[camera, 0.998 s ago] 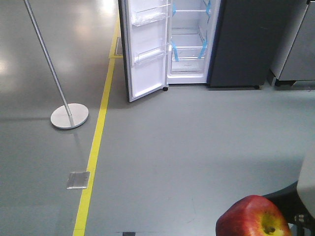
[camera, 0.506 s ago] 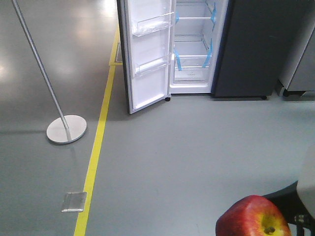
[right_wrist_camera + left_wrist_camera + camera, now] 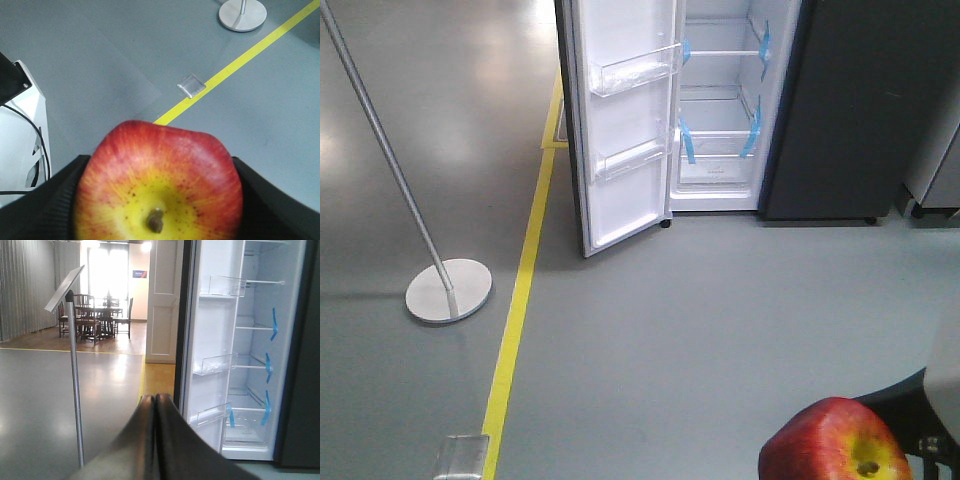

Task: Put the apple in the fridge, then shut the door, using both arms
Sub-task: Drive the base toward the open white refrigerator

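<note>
One apple [image 3: 835, 442] sits in the bottom right corner of the front-facing view, stem hollow towards the camera, with a dark part of the right arm [image 3: 898, 398] just behind it. Well apart from it across the grey floor, the fridge [image 3: 850, 110] stands with its door [image 3: 620, 120] swung wide to the left. The white inside shows, with clear bins [image 3: 632, 68] on the door and blue tape strips [image 3: 752, 138] at the shelves. A yellow floor line [image 3: 515, 320] runs past the door. Left of it is a pole [image 3: 395, 170] on a round base [image 3: 448, 290].

From the left wrist, the left gripper [image 3: 155, 415] has its dark fingers [image 3: 135, 440] pressed together on nothing and faces the open fridge. The pole's tilted plate [image 3: 64, 288] is at left, and a dining table with chairs [image 3: 95, 315] is far behind.

From the right wrist, the right gripper [image 3: 157, 210] is clamped on the apple, a black pad [image 3: 45, 205] against each side. On the floor beyond, a metal floor plate [image 3: 191, 85] lies beside the yellow line.
</note>
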### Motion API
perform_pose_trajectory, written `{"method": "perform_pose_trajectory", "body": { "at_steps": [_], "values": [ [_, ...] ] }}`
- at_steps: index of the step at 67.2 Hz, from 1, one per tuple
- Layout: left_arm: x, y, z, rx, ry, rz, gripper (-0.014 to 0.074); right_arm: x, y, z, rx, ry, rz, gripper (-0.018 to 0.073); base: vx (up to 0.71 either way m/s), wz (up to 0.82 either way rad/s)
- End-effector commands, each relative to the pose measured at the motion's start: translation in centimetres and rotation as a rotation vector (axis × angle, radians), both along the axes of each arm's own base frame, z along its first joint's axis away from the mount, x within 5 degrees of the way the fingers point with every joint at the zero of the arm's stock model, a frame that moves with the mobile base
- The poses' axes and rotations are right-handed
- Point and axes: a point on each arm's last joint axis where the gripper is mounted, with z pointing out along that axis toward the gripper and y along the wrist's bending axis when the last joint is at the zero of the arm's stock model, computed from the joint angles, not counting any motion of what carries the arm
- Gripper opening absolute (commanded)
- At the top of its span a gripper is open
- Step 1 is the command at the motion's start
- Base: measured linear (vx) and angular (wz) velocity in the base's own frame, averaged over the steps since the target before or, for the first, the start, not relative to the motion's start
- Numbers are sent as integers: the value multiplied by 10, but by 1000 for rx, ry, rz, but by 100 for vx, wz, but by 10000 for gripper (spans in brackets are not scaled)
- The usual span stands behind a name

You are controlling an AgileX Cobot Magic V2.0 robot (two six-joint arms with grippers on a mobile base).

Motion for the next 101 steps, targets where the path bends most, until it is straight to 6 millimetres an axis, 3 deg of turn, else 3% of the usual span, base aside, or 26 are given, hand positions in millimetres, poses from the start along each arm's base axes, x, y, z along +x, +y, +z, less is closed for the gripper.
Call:
{"method": "perform_pose_trajectory", "body": {
  "at_steps": [1,101],
  "values": [
    [-3,1,12,-9,-98,5,-6,2,1,13,67,-64,-7,115,24,0],
    [-3,1,12,-9,-98,5,-6,2,1,13,67,-64,-7,115,20,1]
  ]
}}
